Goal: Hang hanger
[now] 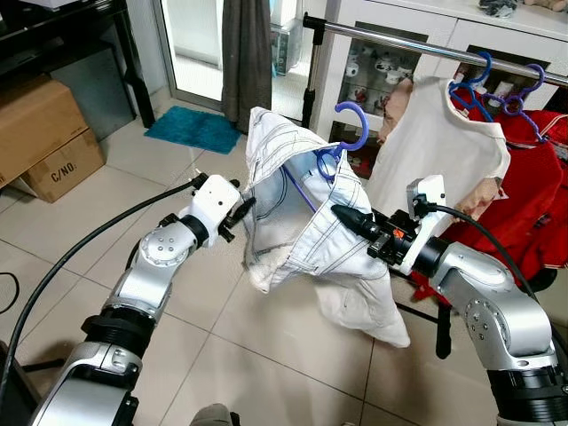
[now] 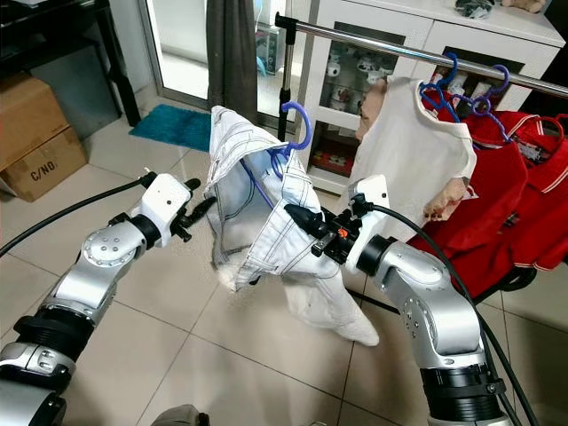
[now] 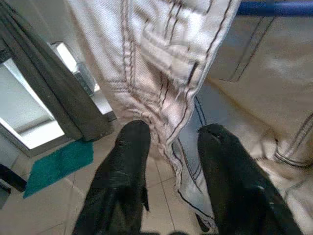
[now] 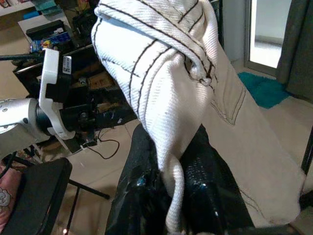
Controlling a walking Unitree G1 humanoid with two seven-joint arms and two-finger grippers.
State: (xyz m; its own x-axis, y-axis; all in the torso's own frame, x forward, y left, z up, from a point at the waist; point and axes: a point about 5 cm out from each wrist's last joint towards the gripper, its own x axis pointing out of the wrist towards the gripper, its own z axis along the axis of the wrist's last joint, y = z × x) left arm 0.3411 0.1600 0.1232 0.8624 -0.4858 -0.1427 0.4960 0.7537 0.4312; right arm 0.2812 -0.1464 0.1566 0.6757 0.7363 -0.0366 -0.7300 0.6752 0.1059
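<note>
Left eye view, nearest ground: two silver arms reaching forward over pale tiled floor (image 1: 266, 355). Left gripper (image 3: 168, 166) at the left edge of white jeans (image 1: 302, 213), fingers (image 3: 122, 166) parted a little with a hem of the cloth hanging between them, not visibly pinched. Right gripper (image 1: 342, 213) at the garment's right side, fingers (image 4: 205, 191) closed on a bunched fold of the denim, seen gripped tight in the right wrist view. White jeans with dark stitching draped over a blue hanger (image 1: 342, 146), held up in the air between the two arms, lower part trailing toward the floor. Blue hanger hook (image 2: 302, 120) standing upright above the cloth, free of any rail, below and left of the clothes rail (image 1: 426, 46).

Middle distance, right: clothes rail carrying a cream T-shirt (image 1: 439, 146) and red garments (image 1: 532, 195) on further blue hangers (image 1: 497, 93).

Far ground: white glass-fronted cabinet (image 1: 382, 71) behind the rail, dark curtain (image 1: 247, 53) beside a bright doorway, teal mat (image 1: 193, 129) on the tiles, cardboard boxes (image 1: 44, 138) at far left.
</note>
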